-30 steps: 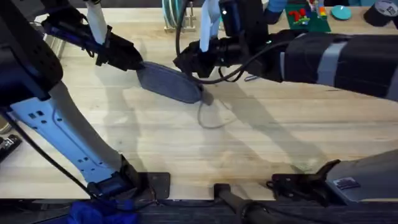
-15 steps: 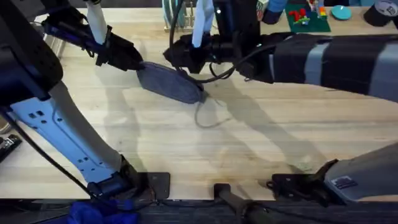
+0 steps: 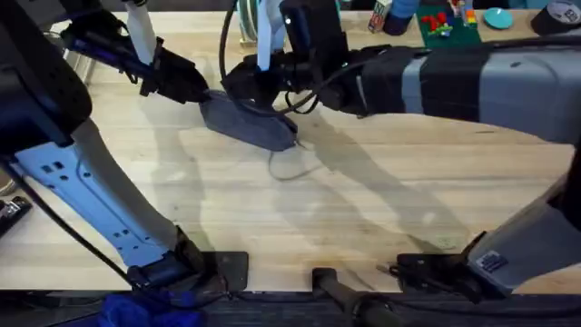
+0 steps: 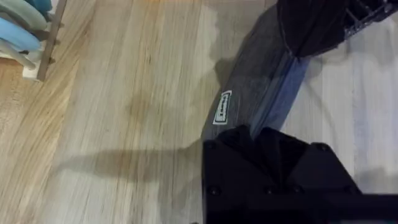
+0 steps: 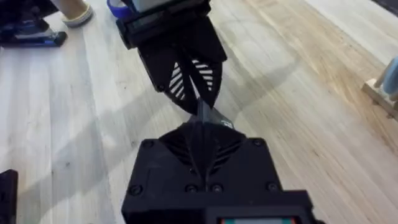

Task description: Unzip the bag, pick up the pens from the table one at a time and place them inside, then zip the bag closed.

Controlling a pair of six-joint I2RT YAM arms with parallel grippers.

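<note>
Toward the far side of the table (image 3: 381, 227), the bag (image 3: 247, 121) is pinched at one end by the left gripper (image 3: 198, 88), while the right gripper (image 3: 243, 89) is clamped on its zipper line. The zipping stage appears to be in hand; whether the pen is inside cannot be told.
</note>
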